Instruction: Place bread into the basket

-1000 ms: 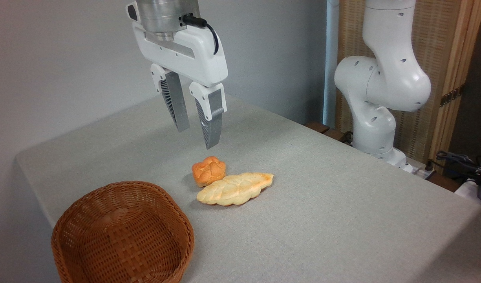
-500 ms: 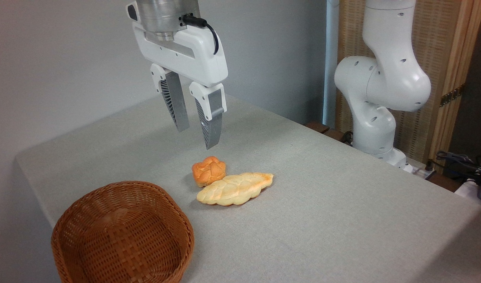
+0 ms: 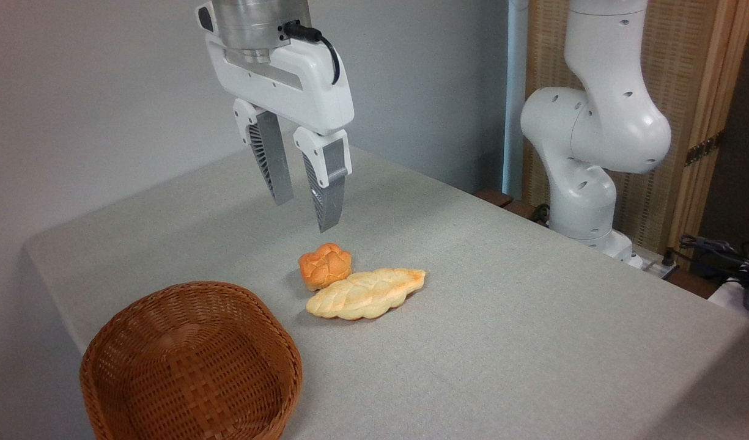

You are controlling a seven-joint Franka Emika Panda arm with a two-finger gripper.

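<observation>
The bread [image 3: 366, 293], a long pale-yellow braided loaf with toasted tips, lies flat on the grey table near its middle. The reddish-brown wicker basket [image 3: 136, 324] stands empty at the front left, a short way from the loaf. My gripper [image 3: 304, 216] hangs in the air above and behind the bread, well clear of it. It is open, and the gap between its two grey ribbed fingers holds nothing.
A small round orange-brown knotted bun [image 3: 324, 264] touches the loaf's back left side. The arm's white base [image 3: 585, 153] rises at the back right. Cables [image 3: 716, 250] lie beyond the right table edge. A grey wall stands behind the table.
The gripper has shifted by a few pixels at most; it stays open at the same height. The bread, bun and basket have not moved.
</observation>
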